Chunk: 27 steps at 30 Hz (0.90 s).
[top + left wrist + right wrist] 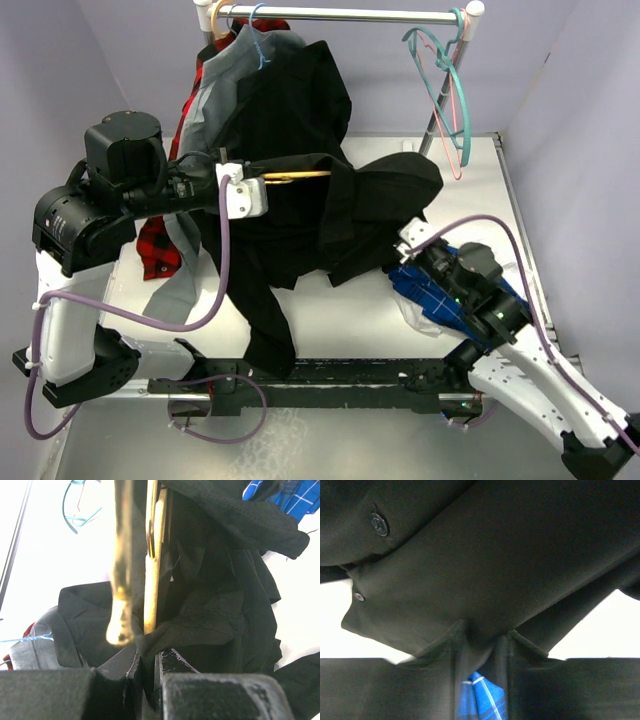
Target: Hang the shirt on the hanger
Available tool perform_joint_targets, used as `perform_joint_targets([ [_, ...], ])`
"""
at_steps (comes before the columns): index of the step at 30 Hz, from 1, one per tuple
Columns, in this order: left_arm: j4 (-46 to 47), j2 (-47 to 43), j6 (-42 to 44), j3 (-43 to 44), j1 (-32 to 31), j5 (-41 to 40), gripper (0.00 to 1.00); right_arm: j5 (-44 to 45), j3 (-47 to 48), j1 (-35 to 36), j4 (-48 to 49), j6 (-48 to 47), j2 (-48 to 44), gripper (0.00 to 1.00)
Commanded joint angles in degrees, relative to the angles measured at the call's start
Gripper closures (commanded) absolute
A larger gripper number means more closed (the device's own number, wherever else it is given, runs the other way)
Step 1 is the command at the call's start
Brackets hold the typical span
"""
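The black shirt [330, 215] hangs in a heap over the table's middle, one part trailing toward the near edge. The yellow-orange hanger [296, 176] pokes out of it. My left gripper [262, 190] is shut on a fold of shirt fabric [220, 610]; the hook [121, 580] blurs close to the lens. My right gripper [408, 245] is closing on a fold of the black shirt [485, 570], which fills the right wrist view; two buttons show at its upper left.
A rail [350, 14] at the back holds a grey shirt [215, 90], another black garment [300, 95], a red-checked garment [158, 250] and teal and pink hangers [445, 80]. A blue-checked shirt [430, 295] lies under my right arm. Walls close both sides.
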Motion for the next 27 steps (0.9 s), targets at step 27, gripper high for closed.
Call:
perform_joint_targets([
  [27, 13.93, 3.47, -6.39, 14.32, 0.1, -5.57, 1.0, -10.25, -4.25, 1.09, -1.3, -2.46, 1.52, 1.0],
])
